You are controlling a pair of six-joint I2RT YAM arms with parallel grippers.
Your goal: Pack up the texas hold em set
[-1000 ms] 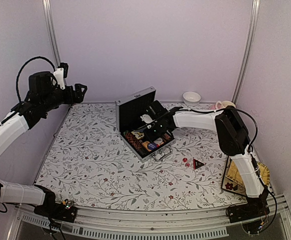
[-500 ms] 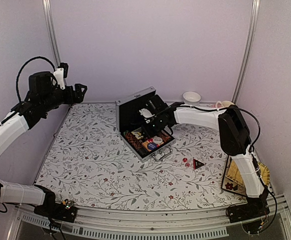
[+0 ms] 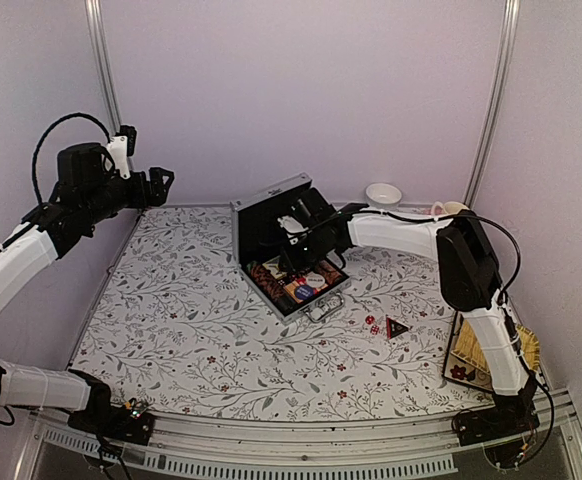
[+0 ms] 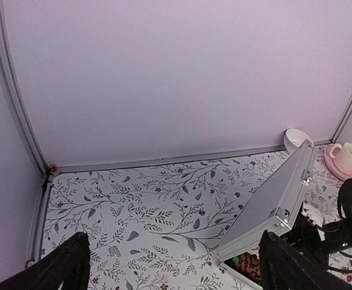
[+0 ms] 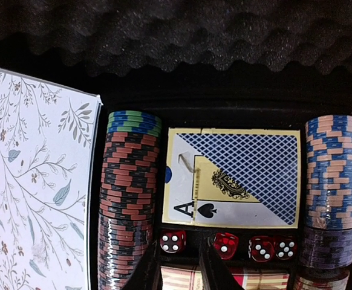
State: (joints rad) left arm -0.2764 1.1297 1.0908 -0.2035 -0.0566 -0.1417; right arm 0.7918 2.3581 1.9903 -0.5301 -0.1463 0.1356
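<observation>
While the right gripper (image 5: 182,255), grip unclear, hangs over a card deck (image 5: 233,175) marked "A" with a spade, the left gripper (image 4: 173,241) gapes.

briefcase (image 3: 261,232): 1 | dice (image 5: 172,240) in it: 4 | triangular marker (image 3: 396,327): 1 | pink cup (image 4: 347,158): 1 | white bowl (image 3: 383,193): 1

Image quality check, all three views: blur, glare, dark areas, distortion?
Top external: even soft light, sharp, no glare; the briefcase interior is dark beneath the right arm. Left wrist: its fingers are dark, blurred silhouettes; the frame rails bow at the edges. Right wrist: chips and card deck are sharp, the foam lining is nearly black, and its fingertips are out of focus.
</observation>
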